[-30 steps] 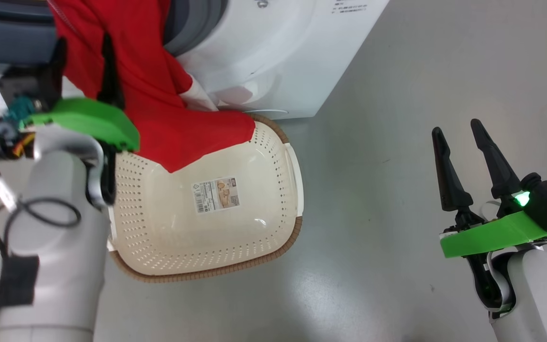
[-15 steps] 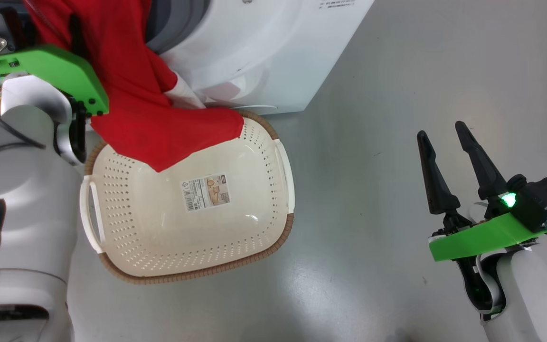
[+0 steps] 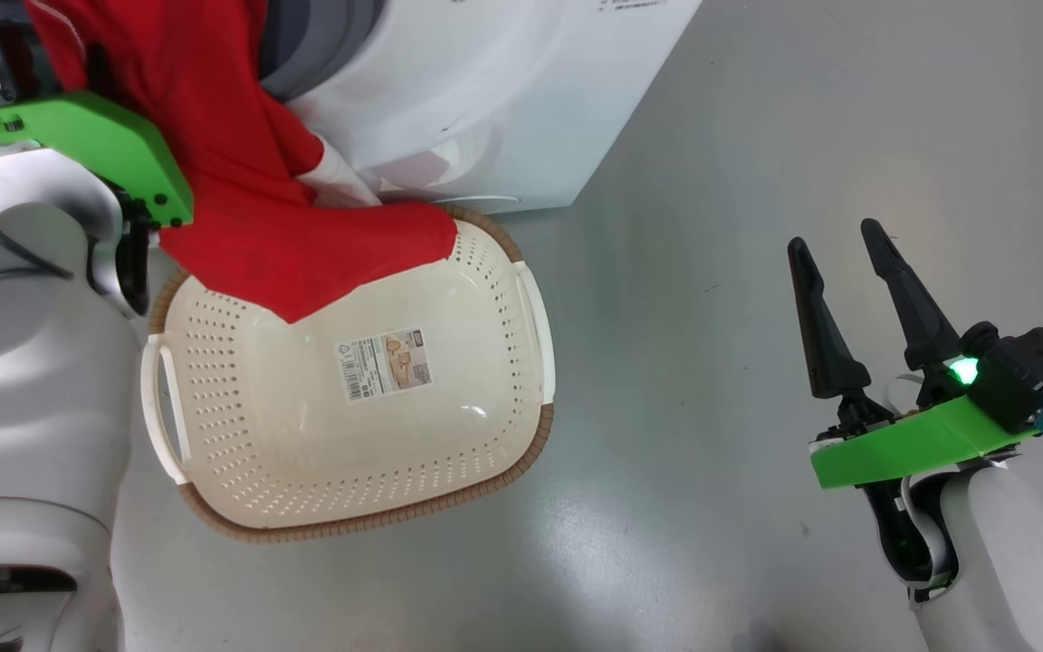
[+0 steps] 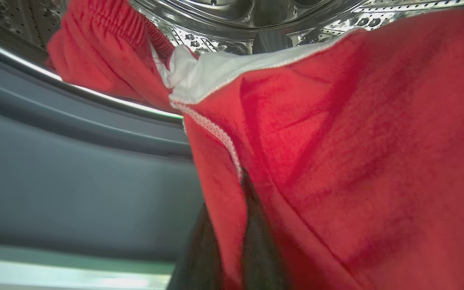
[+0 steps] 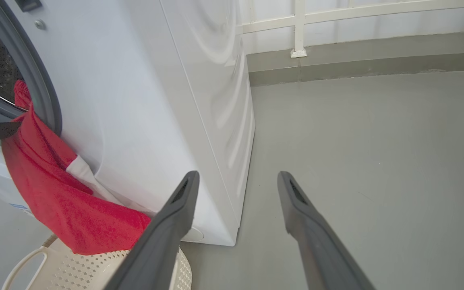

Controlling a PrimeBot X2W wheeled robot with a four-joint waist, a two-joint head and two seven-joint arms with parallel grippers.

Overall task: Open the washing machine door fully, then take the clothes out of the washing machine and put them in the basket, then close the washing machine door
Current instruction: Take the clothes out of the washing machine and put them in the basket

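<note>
Pinches a fold of the red clothes (image 4: 336, 161) between the left gripper's (image 4: 226, 201) fingers at the washing machine's (image 3: 485, 91) drum mouth, probably to drag them clear. Drapes the loose end over the basket's (image 3: 304, 453) far rim, set on the floor (image 3: 712, 362) against the machine to catch the drop. Holds the right gripper (image 3: 837, 237) over bare floor, fingers spread, carrying nothing.

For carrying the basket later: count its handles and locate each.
2. The left handle is on the basket's end beside the robot's left arm; the right handle is on the opposite end. Red clothes cover the far rim, possibly hiding more.
</note>
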